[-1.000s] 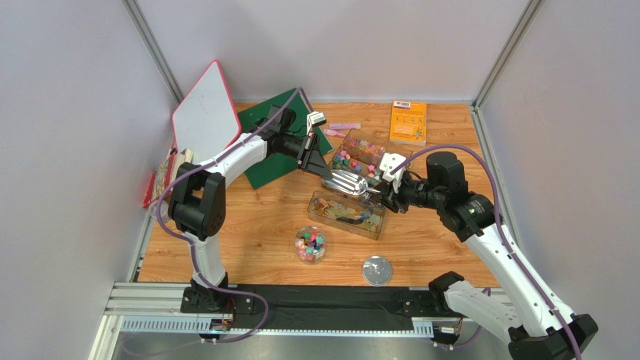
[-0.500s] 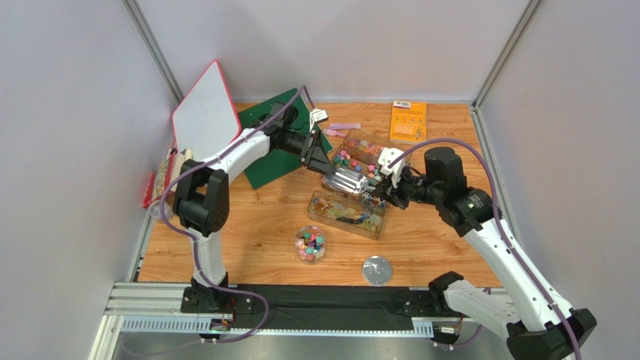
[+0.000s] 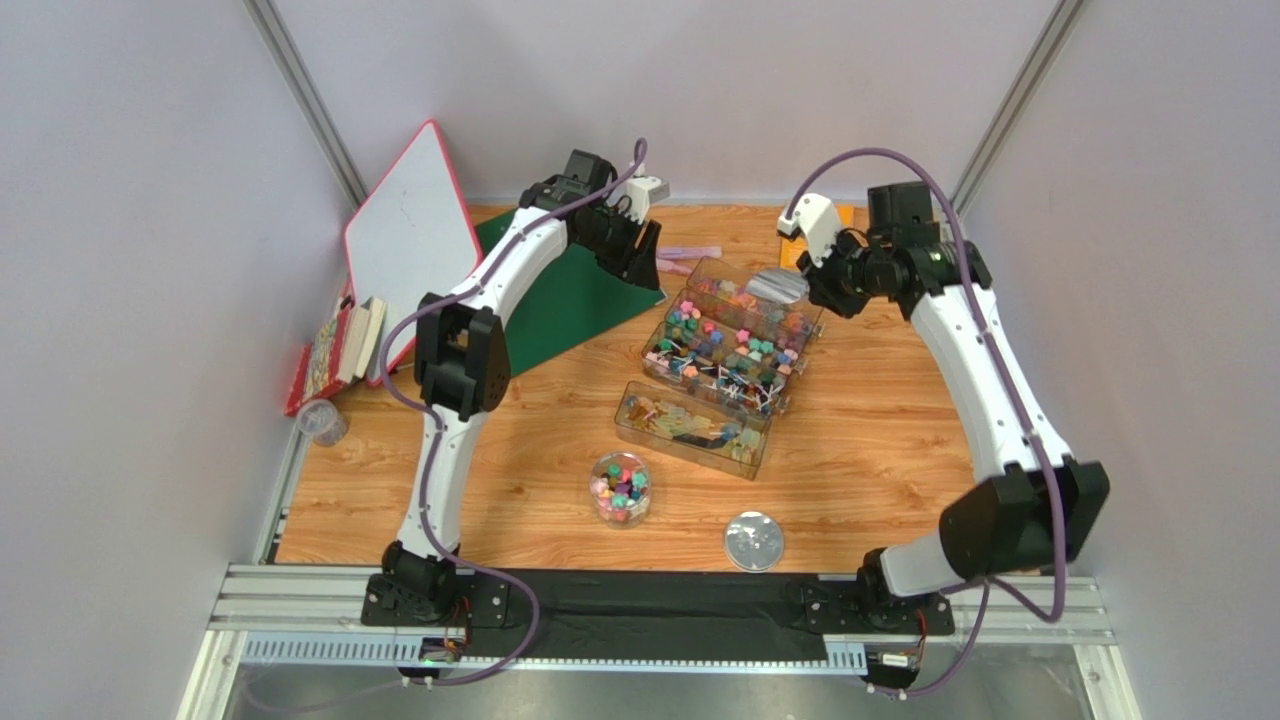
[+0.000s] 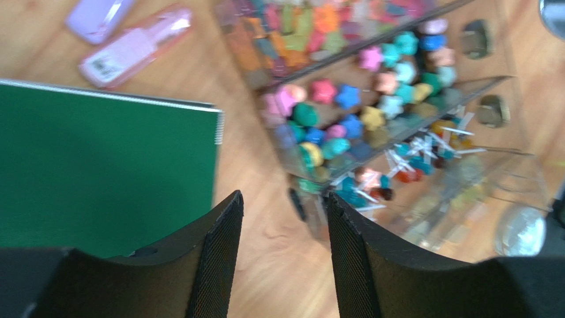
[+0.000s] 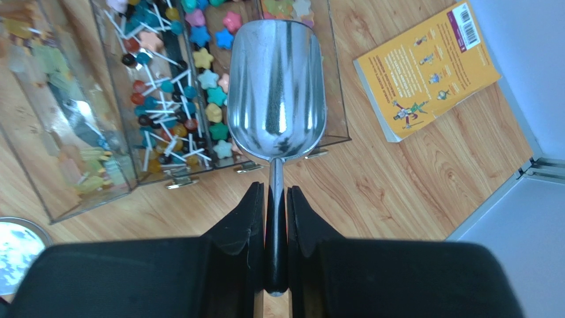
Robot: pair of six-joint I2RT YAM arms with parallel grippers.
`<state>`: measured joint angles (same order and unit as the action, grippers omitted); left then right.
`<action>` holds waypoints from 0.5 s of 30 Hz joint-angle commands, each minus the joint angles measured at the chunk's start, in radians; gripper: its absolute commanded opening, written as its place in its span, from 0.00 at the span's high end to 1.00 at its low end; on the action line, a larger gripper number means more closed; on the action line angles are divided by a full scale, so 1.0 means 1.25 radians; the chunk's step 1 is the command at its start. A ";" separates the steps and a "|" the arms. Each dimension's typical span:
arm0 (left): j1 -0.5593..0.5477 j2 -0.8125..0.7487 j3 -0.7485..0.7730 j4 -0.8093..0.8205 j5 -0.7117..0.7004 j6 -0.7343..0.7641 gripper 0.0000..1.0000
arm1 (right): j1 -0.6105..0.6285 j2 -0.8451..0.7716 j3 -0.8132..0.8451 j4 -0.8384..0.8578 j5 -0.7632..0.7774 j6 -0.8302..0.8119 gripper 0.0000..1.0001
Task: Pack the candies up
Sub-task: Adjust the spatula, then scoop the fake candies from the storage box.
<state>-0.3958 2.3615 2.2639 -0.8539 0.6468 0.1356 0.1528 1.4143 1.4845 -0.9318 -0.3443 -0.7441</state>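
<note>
The tiny multicoloured candies (image 3: 732, 342) (image 4: 345, 112) (image 5: 199, 79) lie mostly in a clear plastic compartment box (image 3: 655, 354) (image 5: 337, 99) at the middle of the wooden table (image 3: 872, 450). Star shapes in pink, teal, blue and yellow fill 1 of its rows. Small round sweets on thin white sticks fill another row. More candies sit in a small round clear jar (image 3: 621, 488) nearer the arm bases than the box. Between jar and box lies a smaller clear rectangular tray (image 3: 694, 428) of yellowish and mixed pieces. A round silver lid (image 3: 754, 542) lies flat on the near side of the box, just right of the jar.

Over the box's far right end hangs a shiny metal scoop (image 3: 778, 285) (image 5: 277, 86), its bowl showing bare metal above the star row. Whether it touches the box I cannot tell. The right gripper (image 3: 819, 278) (image 5: 275, 199) is clamped tight on the scoop's thin handle, just past the box's right edge.

The left gripper (image 3: 643, 258) (image 4: 284, 212) hangs beside the box's far left corner, fingers spread apart, with wood and a bit of the box showing between them. A green spiral notebook (image 3: 556, 308) (image 4: 99, 172) lies left of the box, and 2 pale pink strips (image 3: 684, 255) (image 4: 136, 46) lie off its far left end. An orange booklet (image 5: 428, 69) lies beyond the box's right end. A white board with a red rim (image 3: 409, 225) leans well left of the box.
</note>
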 commanded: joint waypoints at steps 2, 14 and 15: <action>0.013 0.056 0.081 0.003 -0.090 0.046 0.44 | -0.014 0.147 0.171 -0.089 0.072 -0.107 1.00; 0.015 0.114 0.125 0.072 -0.061 -0.005 0.44 | -0.038 0.450 0.560 -0.429 0.177 -0.275 1.00; 0.015 0.111 0.119 0.070 -0.061 -0.004 0.44 | -0.038 0.471 0.568 -0.440 0.193 -0.286 1.00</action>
<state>-0.3737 2.5057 2.3722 -0.7998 0.5423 0.1532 0.1158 1.9392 2.0727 -1.2819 -0.1726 -0.9920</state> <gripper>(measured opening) 0.563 0.121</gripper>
